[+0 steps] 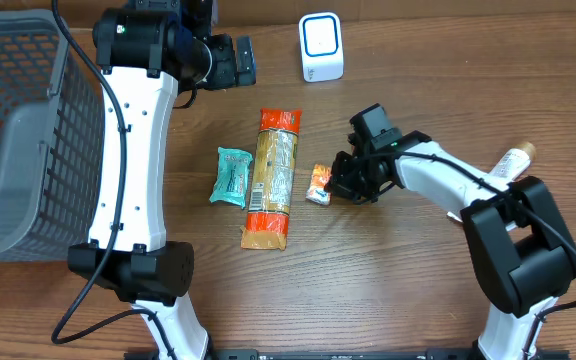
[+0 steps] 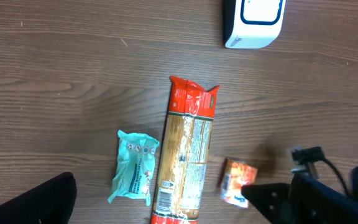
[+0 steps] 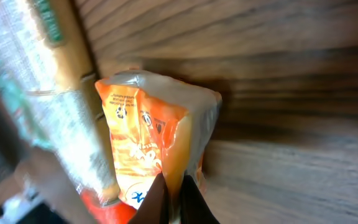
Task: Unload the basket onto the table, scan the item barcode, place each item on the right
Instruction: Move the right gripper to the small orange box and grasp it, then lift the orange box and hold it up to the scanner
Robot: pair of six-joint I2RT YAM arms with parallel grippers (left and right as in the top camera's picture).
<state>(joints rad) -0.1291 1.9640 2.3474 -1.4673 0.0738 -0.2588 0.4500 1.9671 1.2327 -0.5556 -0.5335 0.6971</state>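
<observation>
Left claw (image 1: 240, 62): spread wide, empty
Pasta bag (image 1: 273, 175): just left of the right claw (image 1: 336, 186); avoid dragging it
Orange packet (image 1: 318, 184): on the desk (image 1: 398, 280), at the right claw's tips
Scanner (image 1: 321, 47): well beyond the right claw; carry packet there
Right claw: clenched on the packet's edge; lift slowly, barcode uncovered

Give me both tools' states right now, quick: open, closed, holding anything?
Left tool: open, holding nothing.
Right tool: closed, pinching the edge of the orange packet.
</observation>
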